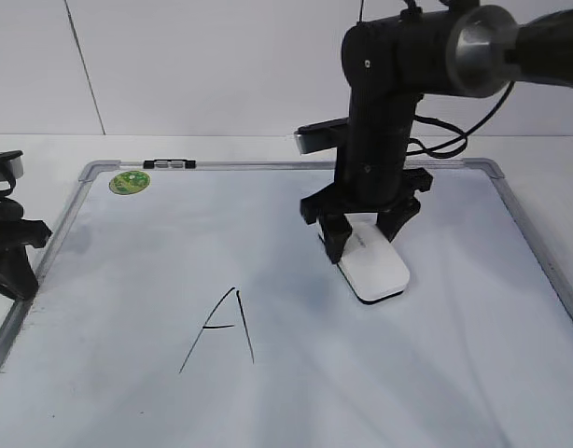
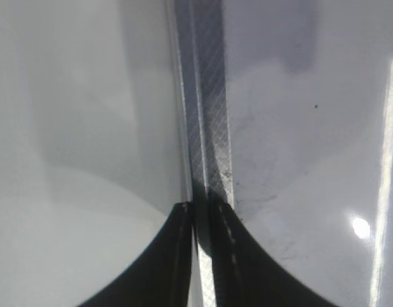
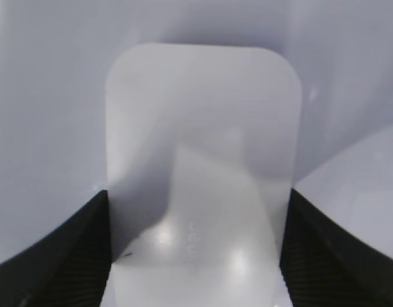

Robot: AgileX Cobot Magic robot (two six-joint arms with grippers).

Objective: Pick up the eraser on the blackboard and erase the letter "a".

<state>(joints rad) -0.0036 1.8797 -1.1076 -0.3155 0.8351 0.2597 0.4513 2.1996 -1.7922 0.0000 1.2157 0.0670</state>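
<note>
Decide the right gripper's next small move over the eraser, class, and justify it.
Probably close the right gripper on the eraser: its fingers straddle both long sides, and the eraser appears to lie flat on the blackboard, not yet lifted.

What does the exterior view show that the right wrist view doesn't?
Only the exterior view shows the capital "A", the green sticker, the board's metal frame and the left gripper parked at its edge. Only the right wrist view shows the fingers closely flanking the eraser's sides. Both show the eraser lying on the blackboard between the right gripper fingers.
</note>
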